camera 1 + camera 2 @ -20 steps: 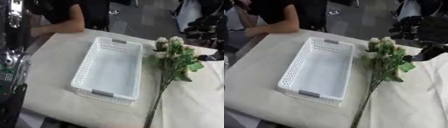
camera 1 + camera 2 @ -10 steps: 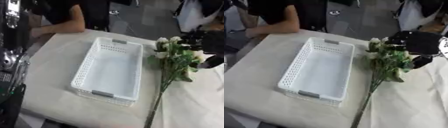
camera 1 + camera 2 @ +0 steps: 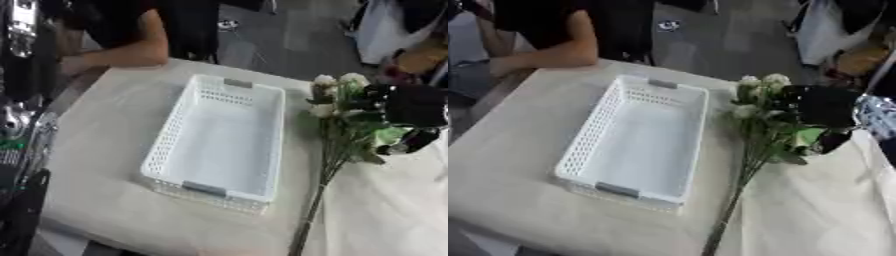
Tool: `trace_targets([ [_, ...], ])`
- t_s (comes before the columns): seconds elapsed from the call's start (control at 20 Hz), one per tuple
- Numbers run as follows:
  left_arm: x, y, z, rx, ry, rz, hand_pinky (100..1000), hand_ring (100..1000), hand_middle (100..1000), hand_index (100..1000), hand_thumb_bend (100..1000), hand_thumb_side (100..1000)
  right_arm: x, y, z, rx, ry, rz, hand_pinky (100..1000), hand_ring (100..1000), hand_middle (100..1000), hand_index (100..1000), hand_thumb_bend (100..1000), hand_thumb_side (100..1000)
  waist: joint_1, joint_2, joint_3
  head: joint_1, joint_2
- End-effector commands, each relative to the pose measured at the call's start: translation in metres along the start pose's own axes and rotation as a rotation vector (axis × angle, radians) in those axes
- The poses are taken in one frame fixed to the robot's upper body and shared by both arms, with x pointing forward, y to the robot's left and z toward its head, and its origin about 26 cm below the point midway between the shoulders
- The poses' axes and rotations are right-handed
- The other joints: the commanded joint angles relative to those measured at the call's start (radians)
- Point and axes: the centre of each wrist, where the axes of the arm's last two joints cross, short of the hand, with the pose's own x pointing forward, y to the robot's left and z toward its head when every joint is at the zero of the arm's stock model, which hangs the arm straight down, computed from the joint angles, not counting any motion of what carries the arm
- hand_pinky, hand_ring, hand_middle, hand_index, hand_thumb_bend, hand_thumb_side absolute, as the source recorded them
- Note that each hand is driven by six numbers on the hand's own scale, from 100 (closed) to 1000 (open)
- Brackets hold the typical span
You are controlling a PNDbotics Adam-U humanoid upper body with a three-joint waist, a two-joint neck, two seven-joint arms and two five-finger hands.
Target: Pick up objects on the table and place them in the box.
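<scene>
A bunch of white flowers (image 3: pixel 336 88) with green leaves and long stems (image 3: pixel 313 210) lies on the cloth-covered table, just right of the white plastic basket (image 3: pixel 171 138). The basket holds nothing. My black right hand (image 3: pixel 411 106) comes in from the right and hovers over the leafy upper part of the bunch. Its fingers (image 3: pixel 378 98) stretch left across the leaves and its thumb (image 3: pixel 411 142) hangs below them. I cannot tell whether it touches the flowers. The blossoms stay uncovered to the hand's left.
Part of my left arm, silver and black, shows along the left edge (image 3: pixel 19 130), with its hand at the top. A person's forearm (image 3: pixel 114 52) rests at the table's far left corner. The table's front edge runs along the bottom (image 3: pixel 157 240).
My right hand has moved left and down from the far right edge until it sits over the flowers' leaves. The flowers and basket lie where they were.
</scene>
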Motion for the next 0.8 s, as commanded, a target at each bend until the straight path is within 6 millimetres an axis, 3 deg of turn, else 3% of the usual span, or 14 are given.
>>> trace_targets([
  [0.05,0.007,0.001,-0.007,-0.006,-0.039,0.0,480,574,676,700,100,788,-0.003,0.005,0.007,-0.149,-0.173,-0.052,915,955,910,924,450,604,0.005,-0.006,0.001,0.0,-0.014],
  [0.4,0.007,0.001,-0.007,-0.008,-0.036,-0.002,479,575,677,701,100,789,0.001,0.018,0.011,-0.142,-0.209,-0.031,920,958,910,924,451,597,0.005,-0.007,-0.003,0.009,-0.013],
  [0.8,0.007,0.001,-0.007,-0.01,-0.034,-0.002,479,575,677,701,100,788,-0.005,0.001,-0.019,-0.21,-0.233,0.002,916,952,899,914,454,584,0.006,-0.009,-0.002,0.002,-0.018],
])
